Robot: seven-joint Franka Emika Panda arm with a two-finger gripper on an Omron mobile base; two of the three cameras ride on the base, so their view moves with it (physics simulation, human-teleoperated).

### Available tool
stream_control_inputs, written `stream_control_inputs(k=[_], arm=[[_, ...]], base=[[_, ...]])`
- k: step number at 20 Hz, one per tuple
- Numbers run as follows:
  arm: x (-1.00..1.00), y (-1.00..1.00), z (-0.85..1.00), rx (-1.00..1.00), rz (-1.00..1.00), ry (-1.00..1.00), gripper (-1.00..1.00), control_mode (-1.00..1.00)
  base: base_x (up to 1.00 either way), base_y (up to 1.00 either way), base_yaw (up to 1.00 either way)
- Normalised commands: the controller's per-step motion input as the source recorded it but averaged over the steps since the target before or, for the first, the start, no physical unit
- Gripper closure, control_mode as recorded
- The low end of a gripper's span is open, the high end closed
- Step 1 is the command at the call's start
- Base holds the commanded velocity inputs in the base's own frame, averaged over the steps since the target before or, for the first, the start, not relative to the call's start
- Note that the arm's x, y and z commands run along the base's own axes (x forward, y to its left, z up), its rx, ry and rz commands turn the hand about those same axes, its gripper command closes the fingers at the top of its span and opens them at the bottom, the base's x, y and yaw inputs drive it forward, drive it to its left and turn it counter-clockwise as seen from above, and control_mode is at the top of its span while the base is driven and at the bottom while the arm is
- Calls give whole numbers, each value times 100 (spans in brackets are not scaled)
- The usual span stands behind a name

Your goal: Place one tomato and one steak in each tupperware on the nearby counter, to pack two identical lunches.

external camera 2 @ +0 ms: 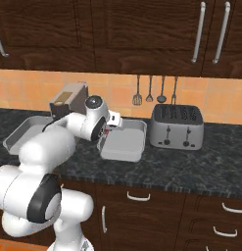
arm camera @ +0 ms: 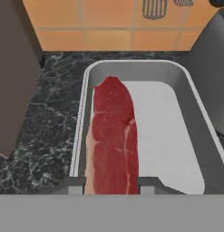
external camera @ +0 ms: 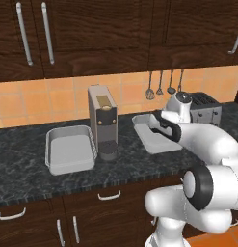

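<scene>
From the left base view, a grey coffee machine stood on the counter between two grey tupperware trays: one tupperware lay to its left and the other tupperware to its right, partly hidden by the white arm. A toaster sat further right, and utensils hung on the tiled wall above.

From the right base view, the gripper hung over the back-left part of the right-hand tupperware, with the coffee machine close behind the arm and the toaster just beside the tray's far edge. Bare counter lay in front of the tray up to the worktop's front edge.

In the hand view, the gripper was clamped on a steak, a long red slab with pale fat along one side, hanging above the left side of the tray. The tray's right side was bare, and the coffee machine's dark side loomed at the left.
</scene>
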Motion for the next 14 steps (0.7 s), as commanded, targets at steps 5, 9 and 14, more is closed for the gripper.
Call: stream_control_inputs(k=[5, 9, 14], arm=[[43, -5, -43, 0, 0, 7, 100, -100], [39, 0, -27, 0, 0, -2, 100, -100], [25, 0, -45, 0, 0, -6, 100, -100]], base=[[0, 0, 0], [0, 0, 0], [0, 0, 0]])
